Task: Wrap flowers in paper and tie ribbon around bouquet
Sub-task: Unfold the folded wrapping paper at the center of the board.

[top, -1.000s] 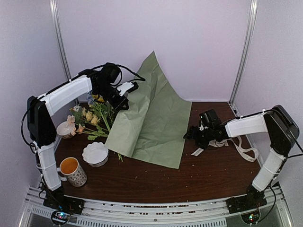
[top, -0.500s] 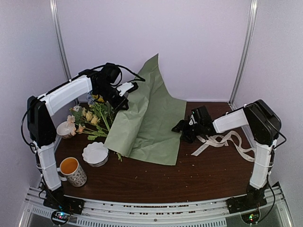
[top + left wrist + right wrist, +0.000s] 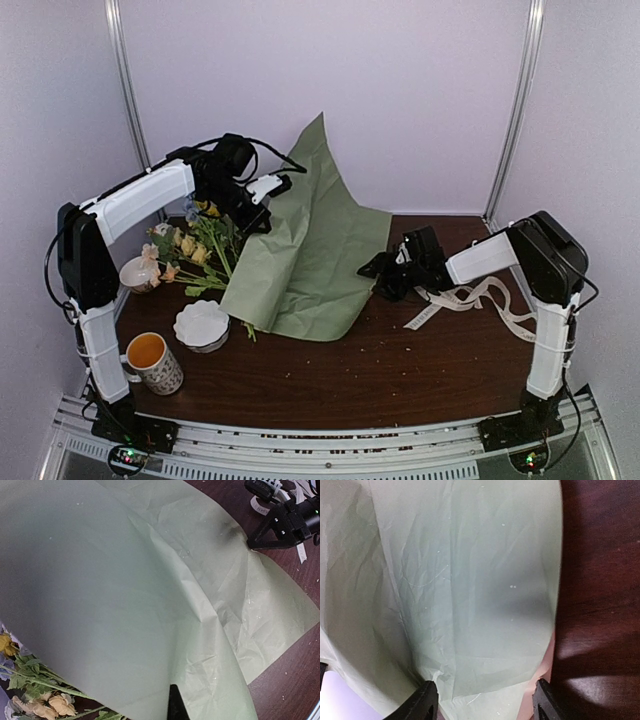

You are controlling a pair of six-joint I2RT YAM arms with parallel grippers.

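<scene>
Dark wood table (image 3: 400,370). Left gripper (image 3: 262,215) pinches paper (image 3: 310,250) left edge, sheet raised at 11 o'clock beside flowers (image 3: 195,245). Right gripper (image 3: 378,272), jaws spread, has moved in from 3 o'clock onto paper's right edge; fold likely starting. Ribbon (image 3: 470,297) untouched.

The paper (image 3: 310,270) looked thin, matt and finely creased. The surface (image 3: 400,372) was dark, smooth wood with a faint sheen. The ribbon (image 3: 428,316) appeared matt cloth; the white bowl (image 3: 201,325), glossy glazed ceramic.
</scene>
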